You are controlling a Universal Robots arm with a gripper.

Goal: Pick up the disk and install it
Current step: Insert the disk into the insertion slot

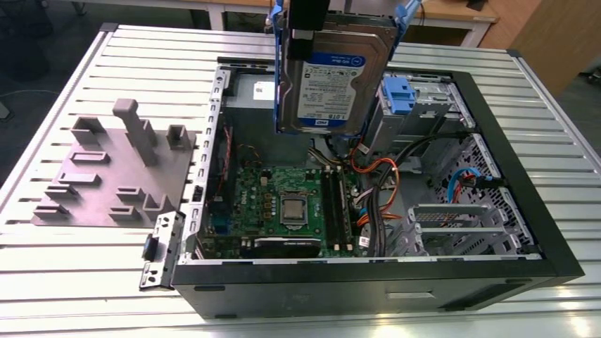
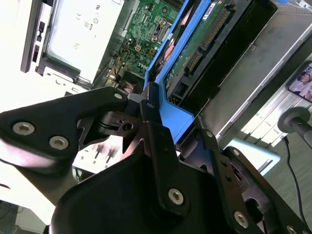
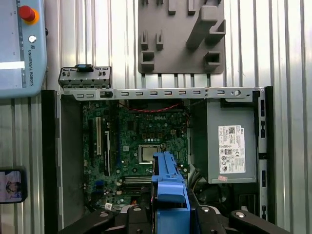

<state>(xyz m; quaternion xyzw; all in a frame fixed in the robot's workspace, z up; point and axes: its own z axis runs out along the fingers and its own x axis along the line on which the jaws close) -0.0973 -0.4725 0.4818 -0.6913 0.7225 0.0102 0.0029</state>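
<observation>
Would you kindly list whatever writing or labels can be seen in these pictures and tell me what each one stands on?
Disk, gripped in the hand: white-and-blue label, print too small to quote reliably.
Grey metal box: white sticker, too small to read.
Motherboard: white maker's mark, left unquoted; other lettering too small.
Grey pendant with red button: maker's mark along its edge, left unquoted.

Print is carried by the white-and-blue label (image 1: 333,88) of the disk (image 1: 355,39), the white sticker (image 3: 230,143) on the grey metal box (image 3: 233,114), the motherboard (image 3: 141,129) and the grey pendant (image 3: 22,58).
</observation>
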